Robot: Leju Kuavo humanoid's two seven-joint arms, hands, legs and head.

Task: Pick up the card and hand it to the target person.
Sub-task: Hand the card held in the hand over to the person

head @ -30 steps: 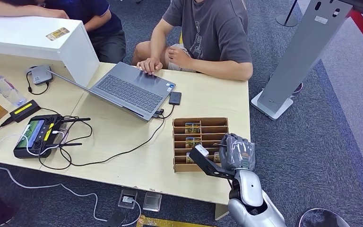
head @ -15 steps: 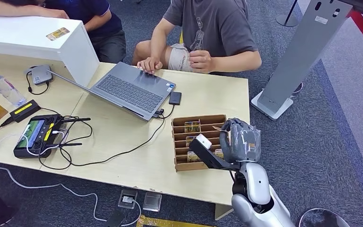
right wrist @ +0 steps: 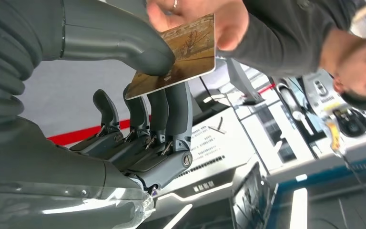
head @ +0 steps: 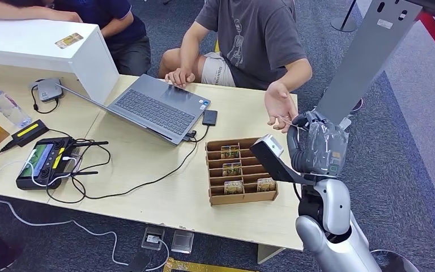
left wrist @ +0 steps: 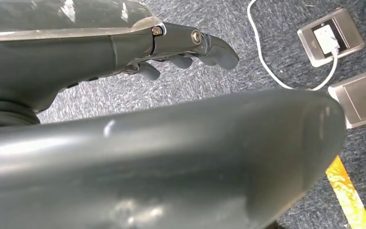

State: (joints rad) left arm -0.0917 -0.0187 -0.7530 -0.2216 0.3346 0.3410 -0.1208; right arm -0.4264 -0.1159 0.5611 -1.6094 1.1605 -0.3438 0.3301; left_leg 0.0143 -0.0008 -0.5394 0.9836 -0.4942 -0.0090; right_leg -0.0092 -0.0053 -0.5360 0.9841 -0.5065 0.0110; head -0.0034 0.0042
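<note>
Grey thumb and dark fingers of the right hand [right wrist: 138, 71] pinch the card [right wrist: 174, 55] at one short end; the free end sticks out toward the person's hand [right wrist: 195, 19], which touches or nearly touches the card's far edge in the right wrist view. In the head view the right hand [head: 317, 148] is lifted off the table [head: 147, 164], just beside the person's open palm [head: 279, 105]; card itself too thin to make out there beyond a pale sliver. Card's long axis runs from robot fingers to the person's fingers, so you hand over along that line w/o rotating. Judgement: handover stage, near done; you need the person's grip confirmed before loosening the pinch, else card drops. Left hand [left wrist: 190, 47] hangs over carpet, fingers loosely curled, holding nothing, well apart from the action. Cardboard tray [head: 241, 170] on the table holds more cards.
</note>
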